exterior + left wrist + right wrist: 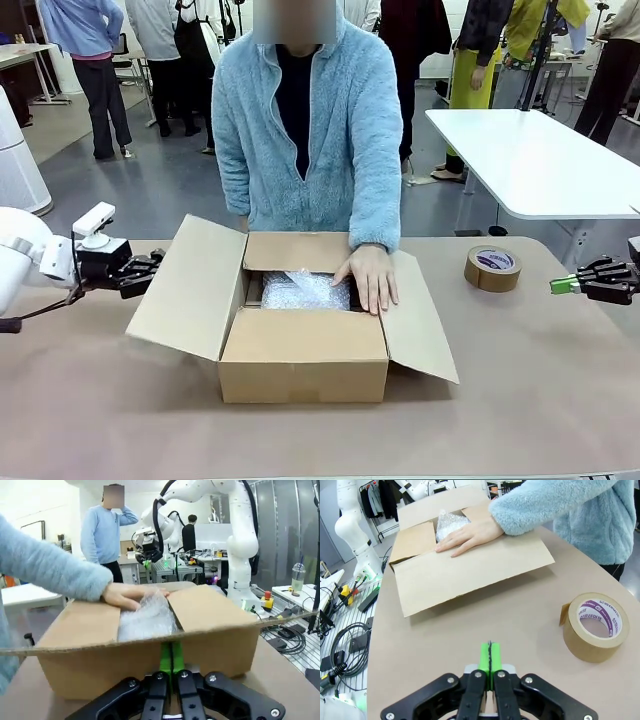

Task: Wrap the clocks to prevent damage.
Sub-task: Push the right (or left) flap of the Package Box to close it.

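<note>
Down inside the open brown box (300, 365), in the middle of the tabletop (520, 400): the clocks (300, 290), seen as one whitish bubble-wrap bundle; soft and puffy like a pillow; smaller than the box; lying toward the far side of it.

Laid flat at the right edge of the box opening, touching the bundle: a person's hand (367, 278); fluffy light-blue sleeve above it. Side flaps of the box spread out wide.

To the right of the box, well apart from it: a brown tape roll (492, 268), lying flat on the tabletop; white inner ring with purple print; letters too small and blurry to read.

Left fingers (150, 265) just beside the left flap of the box, up off the tabletop; green pads pressed together, gripping nothing; in the left wrist view, pointed straight at the side wall of the box, with the bundle and the hand showing over its top edge.

Right fingers (563, 285) far to the right, past the tape roll; also closed, green pads touching, nothing held between them.
</note>
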Motion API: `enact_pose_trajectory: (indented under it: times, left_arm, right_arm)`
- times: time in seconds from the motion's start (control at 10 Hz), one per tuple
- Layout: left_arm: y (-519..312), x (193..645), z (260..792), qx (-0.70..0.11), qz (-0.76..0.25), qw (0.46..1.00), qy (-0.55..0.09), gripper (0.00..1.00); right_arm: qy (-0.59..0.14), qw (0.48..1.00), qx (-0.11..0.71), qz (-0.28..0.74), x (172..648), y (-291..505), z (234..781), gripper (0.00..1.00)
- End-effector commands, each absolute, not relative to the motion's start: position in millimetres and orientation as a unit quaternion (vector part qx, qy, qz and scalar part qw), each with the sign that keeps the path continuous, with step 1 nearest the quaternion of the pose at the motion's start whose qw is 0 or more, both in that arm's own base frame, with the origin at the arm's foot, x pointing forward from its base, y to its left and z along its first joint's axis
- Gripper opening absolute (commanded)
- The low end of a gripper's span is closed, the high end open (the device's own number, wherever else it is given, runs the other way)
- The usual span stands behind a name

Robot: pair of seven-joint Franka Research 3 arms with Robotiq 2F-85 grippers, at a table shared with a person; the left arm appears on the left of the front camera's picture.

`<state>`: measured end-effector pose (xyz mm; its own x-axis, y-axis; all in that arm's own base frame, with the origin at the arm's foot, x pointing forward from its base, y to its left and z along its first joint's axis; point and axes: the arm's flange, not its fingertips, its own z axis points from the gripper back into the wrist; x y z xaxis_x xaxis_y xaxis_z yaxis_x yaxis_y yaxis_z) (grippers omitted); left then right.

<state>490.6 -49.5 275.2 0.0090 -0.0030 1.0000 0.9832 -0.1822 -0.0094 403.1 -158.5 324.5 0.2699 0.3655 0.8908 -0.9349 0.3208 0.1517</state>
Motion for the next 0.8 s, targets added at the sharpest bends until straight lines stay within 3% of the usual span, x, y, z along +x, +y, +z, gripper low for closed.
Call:
enact_pose_trajectory:
  times: [0.0,0.7]
  left_arm:
    - [-74,481,289,-0.533,-0.562,0.433,-0.461,0.01]
    - [-184,471,276,-0.493,-0.631,0.424,-0.424,0.01]
  right_arm:
    - [-0.391,0.710,0.362,0.460,402,-159,324,0.01]
    - [-0.391,0.710,0.362,0.460,402,-159,324,0.01]
